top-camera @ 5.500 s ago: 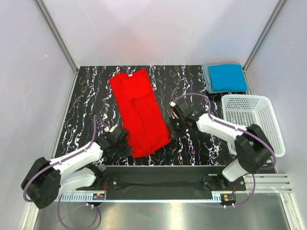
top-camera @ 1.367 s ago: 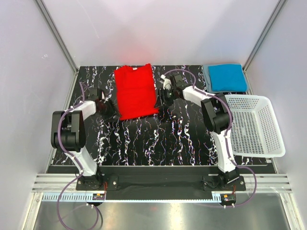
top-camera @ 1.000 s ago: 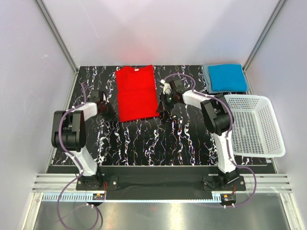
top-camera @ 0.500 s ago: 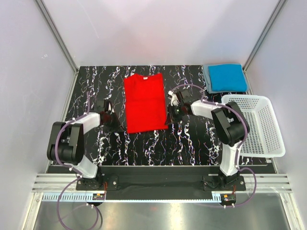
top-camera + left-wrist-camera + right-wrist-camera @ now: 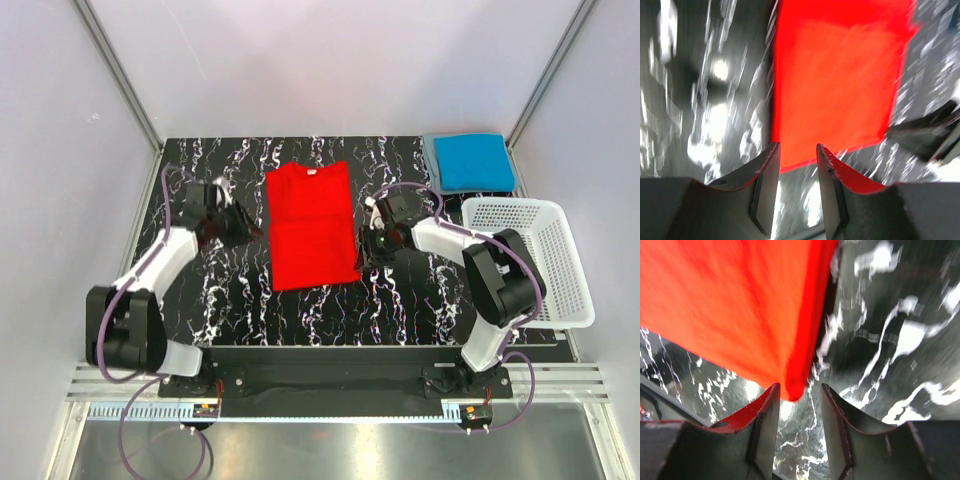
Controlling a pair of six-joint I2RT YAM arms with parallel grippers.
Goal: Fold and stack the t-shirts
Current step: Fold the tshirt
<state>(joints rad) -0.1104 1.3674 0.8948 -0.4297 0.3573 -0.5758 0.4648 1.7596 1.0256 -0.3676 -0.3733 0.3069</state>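
Observation:
A bright red t-shirt [image 5: 313, 225] lies folded into a long rectangle on the black marbled table [image 5: 300, 310]. My left gripper [image 5: 240, 222] stands just left of it, apart from the cloth. Its jaws are open and empty in the left wrist view [image 5: 797, 150], with the red t-shirt [image 5: 835, 85] ahead of them. My right gripper [image 5: 370, 240] is at the shirt's right edge. It is open [image 5: 799, 388], and a corner of the red t-shirt [image 5: 740, 305] reaches loose between its tips. A folded bright blue t-shirt [image 5: 473, 162] lies at the back right on a grey-blue t-shirt [image 5: 430, 165].
A white mesh basket [image 5: 530, 260] stands at the right edge of the table, near the right arm's elbow. Grey walls and metal posts close in the back and sides. The right gripper [image 5: 930, 140] shows at the right of the left wrist view.
The folded red t-shirt has been slid toward the near right. Both grippers have opened and let go of it, and the left gripper has drawn back to the left.

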